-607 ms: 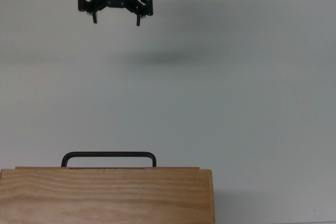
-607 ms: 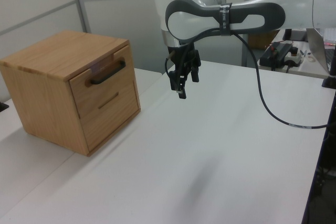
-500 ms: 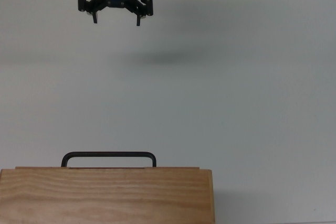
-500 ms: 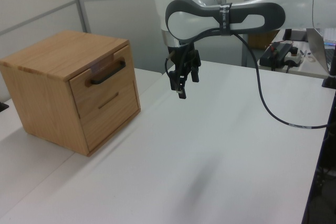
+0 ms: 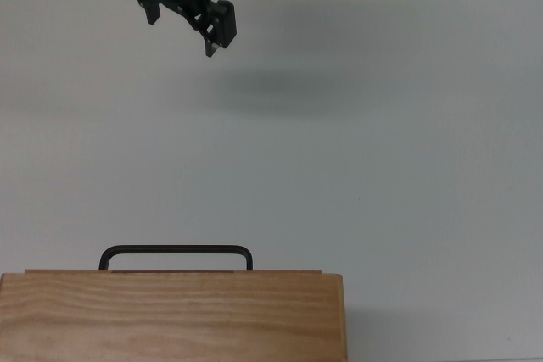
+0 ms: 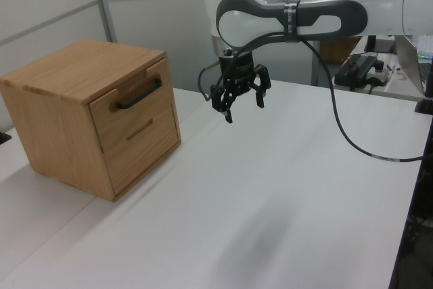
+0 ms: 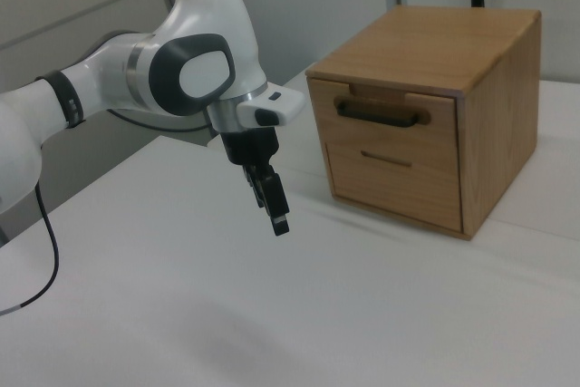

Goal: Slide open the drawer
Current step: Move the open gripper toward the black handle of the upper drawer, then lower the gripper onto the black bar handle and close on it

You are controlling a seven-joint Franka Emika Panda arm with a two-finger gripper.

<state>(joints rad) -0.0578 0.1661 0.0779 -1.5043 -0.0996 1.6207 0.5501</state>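
Spreading wide and white, table (image 6: 284,201); sitting directly on it near the left view's left edge, cabinet (image 6: 81,116), wooden, closed.

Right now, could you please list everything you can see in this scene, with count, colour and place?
Wooden cabinet: one, light brown grained wood, on the table at the left view's left.
Drawer: one, light wood front, upper half of the cabinet's face, closed.
Handle: one, thin black bar, on the drawer front, untouched.
Lower panel: one, light wood with a narrow slot, under the drawer.
Table: one, white, under everything.
Cable: one, black, hanging from the arm at the left view's right.
Robot arm: one, white and dark grey, above the table.
Claw: one, black, open, in the air apart from the cabinet.
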